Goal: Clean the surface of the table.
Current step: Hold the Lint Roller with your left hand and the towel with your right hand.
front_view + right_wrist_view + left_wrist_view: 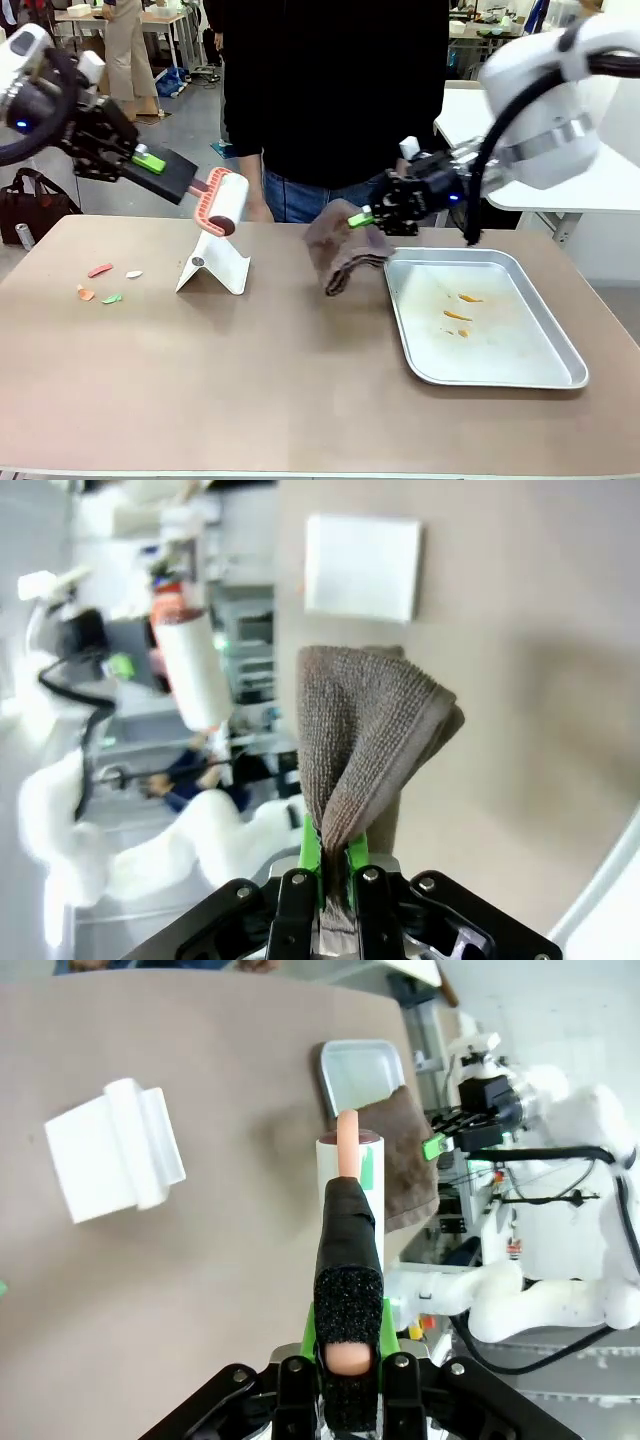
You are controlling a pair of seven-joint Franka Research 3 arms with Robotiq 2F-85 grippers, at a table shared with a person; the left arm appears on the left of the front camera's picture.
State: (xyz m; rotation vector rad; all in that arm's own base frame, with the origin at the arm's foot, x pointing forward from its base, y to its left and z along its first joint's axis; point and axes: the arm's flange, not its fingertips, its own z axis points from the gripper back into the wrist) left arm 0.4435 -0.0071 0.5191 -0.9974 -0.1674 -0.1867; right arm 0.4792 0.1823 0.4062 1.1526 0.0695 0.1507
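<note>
The left gripper [150, 160] is clenched on the black foam-wrapped handle of a lint roller [222, 202]. The handle runs straight out from between the jaws, so the white roll sits well ahead of the fingertips and is lifted clear of the table [250, 390]. Gripping the handle's far end probably buys reach and lets the roll be laid flat on the top. Just below the roll, beyond the jaws, is a white stand [215, 270], likely the roller's rest. The right gripper [362, 218] is clamped on a fold of a brown cloth [345, 258]. The cloth hangs down from the jaws, its lower end clear of the table beside a metal tray [520, 335]; pinching one edge leaves loose cloth free to wipe. Small coloured scraps [100, 270] lie on the beige top beneath the left jaws, apart from both tools, so the cleaning looks barely begun.
</note>
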